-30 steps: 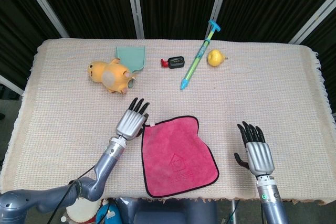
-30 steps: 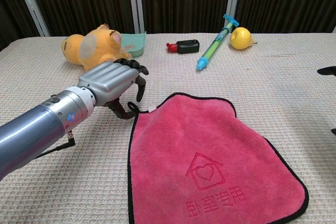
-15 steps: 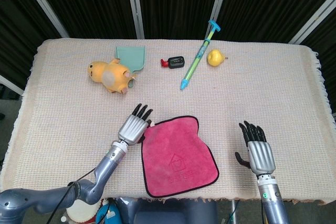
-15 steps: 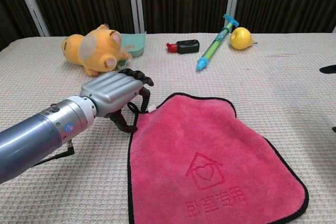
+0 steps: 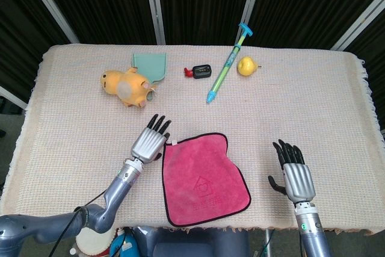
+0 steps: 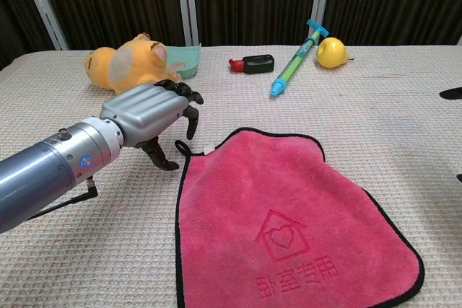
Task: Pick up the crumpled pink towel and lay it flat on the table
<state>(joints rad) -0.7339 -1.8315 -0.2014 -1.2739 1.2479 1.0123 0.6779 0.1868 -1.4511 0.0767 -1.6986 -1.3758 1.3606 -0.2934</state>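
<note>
The pink towel (image 5: 203, 177) (image 6: 281, 218) lies spread flat on the table near its front edge, with a black hem and a house logo stamped on it. My left hand (image 5: 150, 142) (image 6: 148, 117) hovers just left of the towel's far left corner, fingers apart and slightly curled, holding nothing. My right hand (image 5: 293, 173) stays off to the right of the towel, fingers spread and empty; in the chest view only its dark fingertips (image 6: 451, 94) show at the right edge.
A yellow plush toy (image 5: 126, 85) and a teal dustpan (image 5: 150, 64) lie at the back left. A red-and-black small object (image 5: 198, 71), a blue-green syringe toy (image 5: 227, 64) and a yellow pear (image 5: 246, 65) lie at the back centre. A woven cloth (image 5: 313, 106) covers the table.
My left hand dipped toward the towel's far left corner, then drew back up and to the left, off it. The towel and the right hand stayed put.
</note>
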